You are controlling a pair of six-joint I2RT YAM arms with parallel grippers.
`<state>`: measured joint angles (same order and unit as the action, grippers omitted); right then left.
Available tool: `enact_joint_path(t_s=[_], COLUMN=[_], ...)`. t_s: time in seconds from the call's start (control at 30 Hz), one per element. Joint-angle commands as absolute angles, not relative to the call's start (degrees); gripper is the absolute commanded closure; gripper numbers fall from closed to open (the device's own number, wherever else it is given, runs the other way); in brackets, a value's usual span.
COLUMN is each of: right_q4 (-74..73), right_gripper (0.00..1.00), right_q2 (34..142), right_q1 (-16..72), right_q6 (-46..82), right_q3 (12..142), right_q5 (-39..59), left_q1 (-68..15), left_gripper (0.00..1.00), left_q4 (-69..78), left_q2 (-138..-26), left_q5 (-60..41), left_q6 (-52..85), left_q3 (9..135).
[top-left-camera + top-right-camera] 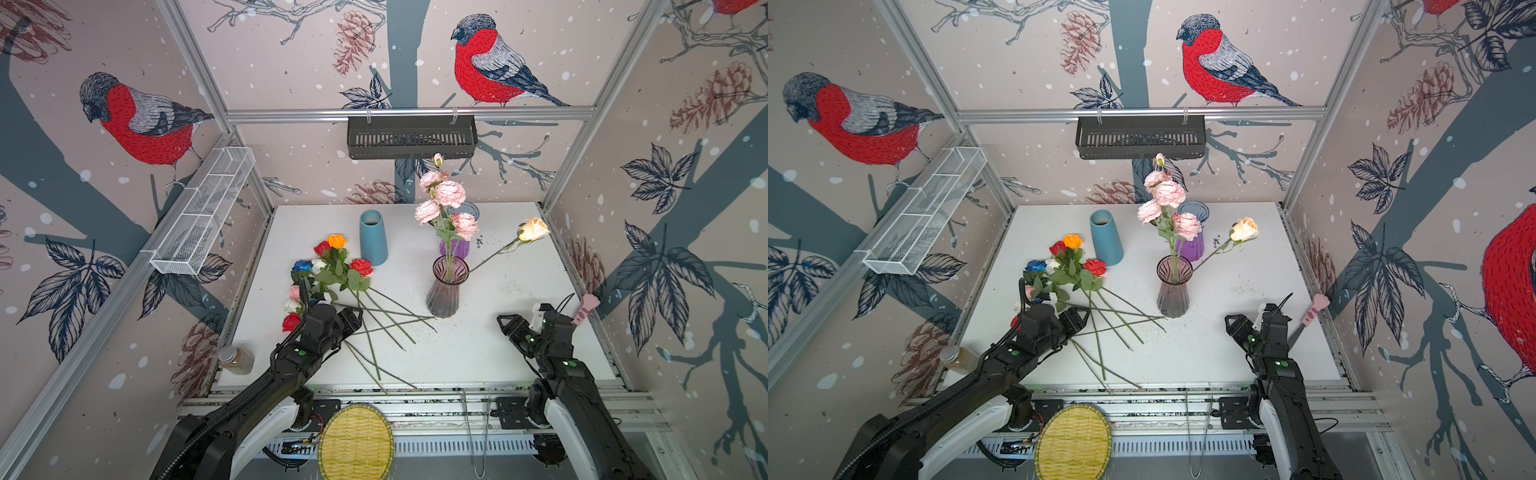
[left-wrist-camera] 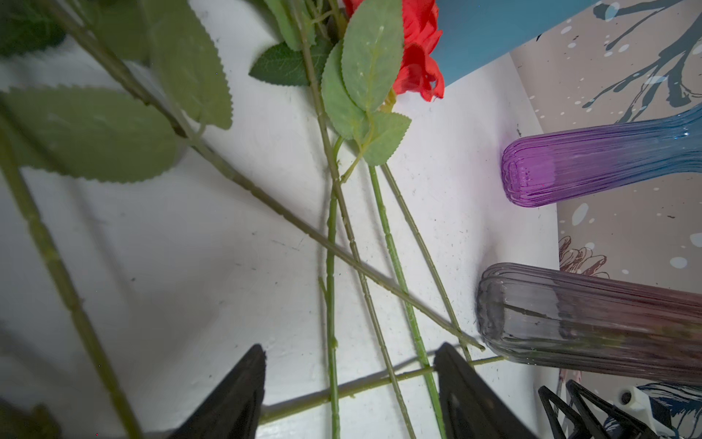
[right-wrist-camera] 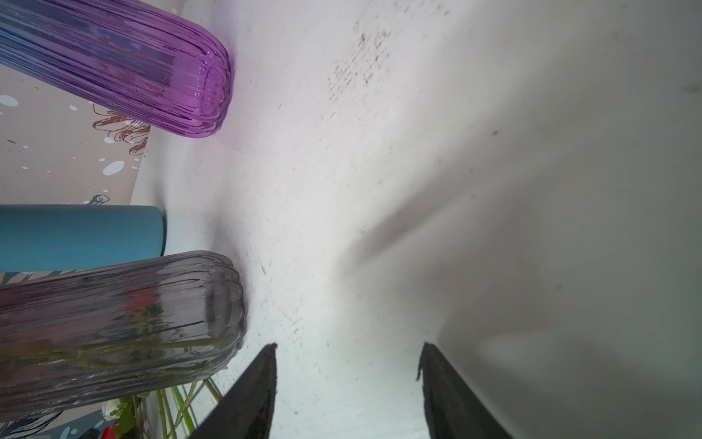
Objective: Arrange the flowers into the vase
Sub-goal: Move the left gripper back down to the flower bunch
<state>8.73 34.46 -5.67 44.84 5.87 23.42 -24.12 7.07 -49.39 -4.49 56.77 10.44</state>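
The vase (image 1: 446, 286) (image 1: 1174, 286) is smoky ribbed glass and stands mid-table. It holds a pink carnation spray (image 1: 449, 195) and a peach rose (image 1: 533, 229) leaning right. More flowers (image 1: 332, 266) (image 1: 1065, 266) lie in a pile on the left: red, orange, blue, white and pink roses, their long green stems (image 2: 330, 266) fanned toward the vase. My left gripper (image 1: 353, 322) (image 2: 351, 347) hovers low over those stems. It is open, and several stems cross the gap between its fingers. To the right of the vase (image 3: 114, 323), my right gripper (image 1: 505, 324) (image 3: 349, 345) is open and empty.
A blue cone vase (image 1: 373, 243) and a purple glass vase (image 1: 455, 248) stand behind. A jar (image 1: 236, 359) sits at the front left corner. A pink-handled tool (image 1: 584, 309) lies by the right wall, and a woven tray (image 1: 355, 442) sits below the front edge.
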Motion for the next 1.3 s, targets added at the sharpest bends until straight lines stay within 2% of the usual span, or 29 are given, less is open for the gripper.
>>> enact_joint_path(t_s=[0.0, 0.17, 0.4, 0.5, 0.77, 0.9, 0.97, 1.0, 1.13, 1.17, 1.27], right_q4=[6.6, 5.5, 5.2, 5.3, 5.2, 5.2, 5.2, 5.2, 4.8, 4.7, 4.4], right_gripper=[0.37, 0.37, 0.37, 0.37, 0.37, 0.37, 0.37, 0.37, 0.37, 0.37, 0.37], right_q2=[34.9, 36.8, 37.7, 37.7, 37.9, 38.0, 37.9, 37.9, 38.0, 38.1, 38.2], right_q1=[-5.6, -5.6, -5.5, -5.5, -5.5, -5.6, -5.5, -5.5, -5.5, -5.5, -5.5], right_q6=[44.2, 44.0, 44.1, 44.1, 44.2, 44.2, 44.2, 44.2, 44.4, 44.4, 44.6], right_q3=[5.8, 5.7, 5.7, 5.8, 5.7, 5.6, 5.8, 5.8, 5.6, 5.5, 5.5], right_q5=[24.6, 25.0, 24.9, 24.7, 24.7, 24.6, 24.6, 24.7, 24.7, 24.6, 24.5], left_q1=[-23.8, -22.7, -17.9, -16.3, -15.2, -14.7, -14.7, -15.2, -21.8, -23.3, -24.5], left_gripper=[0.28, 0.29, 0.52, 0.58, 0.60, 0.68, 0.78, 0.81, 0.78, 0.74, 0.55], left_q4=[10.9, 12.5, 20.5, 24.1, 28.7, 27.3, 25.6, 23.7, 7.4, 4.8, -1.3], left_q2=[-49.7, -51.5, -57.1, -61.3, -69.8, -71.0, -69.8, -68.5, -58.9, -56.3, -47.5], left_q5=[-5.6, -6.0, -9.1, -10.8, -12.1, -15.2, -18.2, -19.8, -14.7, -13.8, -14.5], left_q6=[58.5, 58.9, 59.0, 59.0, 58.9, 57.6, 54.7, 54.0, 50.2, 50.5, 54.5], left_q3=[9.9, 9.4, 8.2, 8.4, 11.3, 13.4, 15.0, 15.8, 19.6, 19.6, 16.7])
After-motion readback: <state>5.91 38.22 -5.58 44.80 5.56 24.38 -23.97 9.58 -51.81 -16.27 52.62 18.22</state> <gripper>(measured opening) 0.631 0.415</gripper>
